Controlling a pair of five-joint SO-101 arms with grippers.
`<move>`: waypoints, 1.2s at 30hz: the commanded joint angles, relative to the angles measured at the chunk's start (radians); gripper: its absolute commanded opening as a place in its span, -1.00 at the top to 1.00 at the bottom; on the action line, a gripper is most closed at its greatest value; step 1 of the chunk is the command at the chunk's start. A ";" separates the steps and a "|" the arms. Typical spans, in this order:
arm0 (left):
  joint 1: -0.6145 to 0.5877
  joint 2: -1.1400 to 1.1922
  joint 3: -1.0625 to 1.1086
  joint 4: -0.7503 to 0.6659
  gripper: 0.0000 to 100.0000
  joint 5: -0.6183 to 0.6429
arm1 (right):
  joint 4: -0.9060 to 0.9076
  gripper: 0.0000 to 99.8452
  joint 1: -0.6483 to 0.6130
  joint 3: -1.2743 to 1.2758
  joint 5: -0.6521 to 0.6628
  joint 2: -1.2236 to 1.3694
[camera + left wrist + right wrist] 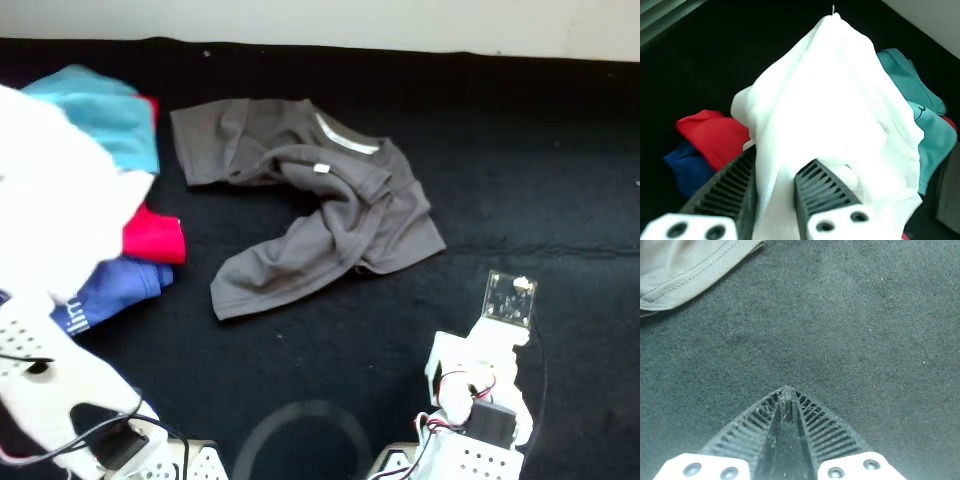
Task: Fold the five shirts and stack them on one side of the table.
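White shirt (830, 110), bunched cloth, is clamped between the ribbed black fingers (822, 192) of the left gripper (775, 197). It is held up at the high view's left edge over a red shirt (152, 240), a blue shirt (115, 288) and a teal shirt (100, 115). A rumpled grey shirt (320, 215) lies at centre. The right gripper (786, 397), at lower right, has its fingers pressed together above the black felt table (865, 330).

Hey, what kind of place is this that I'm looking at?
Probably a robotics test bench, not a home laundry: a table covered in black felt, two small robot arms mounted at its near edge, and a crumpled grey shirt beside a pile of coloured shirts.
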 commanded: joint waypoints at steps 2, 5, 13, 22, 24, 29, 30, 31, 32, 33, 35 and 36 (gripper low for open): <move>-0.110 0.010 -0.035 -0.028 0.98 -0.008 | -0.018 0.99 -0.002 0.136 0.008 0.001; -0.150 0.099 -0.035 -0.028 0.98 -0.008 | -0.018 0.99 -0.005 0.134 0.009 0.001; -0.154 0.320 -0.041 -0.021 0.96 -0.006 | -0.082 0.99 -0.002 0.134 0.009 -0.001; -0.188 0.231 -0.053 0.008 0.37 0.000 | -0.188 0.98 -0.004 0.131 0.342 -0.001; -0.182 0.170 -0.053 0.043 0.37 0.000 | -0.197 0.98 -0.018 0.105 0.381 -0.001; -0.150 0.042 -0.050 0.078 0.37 0.000 | -0.165 0.76 -0.025 -0.093 0.364 0.010; -0.134 0.025 -0.050 0.078 0.37 0.000 | -0.163 0.67 -0.025 -0.139 0.348 0.012; -0.119 0.007 -0.048 0.080 0.37 0.000 | -0.162 0.59 -0.025 -0.186 0.325 0.012; -0.105 -0.010 -0.048 0.080 0.37 0.000 | -0.162 0.53 -0.025 -0.229 0.305 0.013; -0.087 -0.025 -0.048 0.080 0.37 0.000 | -0.160 0.53 -0.025 -0.272 0.292 0.019; -0.042 -0.058 -0.048 0.083 0.37 0.000 | -0.160 0.53 -0.025 -0.348 0.290 0.064; -0.018 -0.073 -0.048 0.083 0.37 0.000 | -0.160 0.53 -0.025 -0.386 0.288 0.101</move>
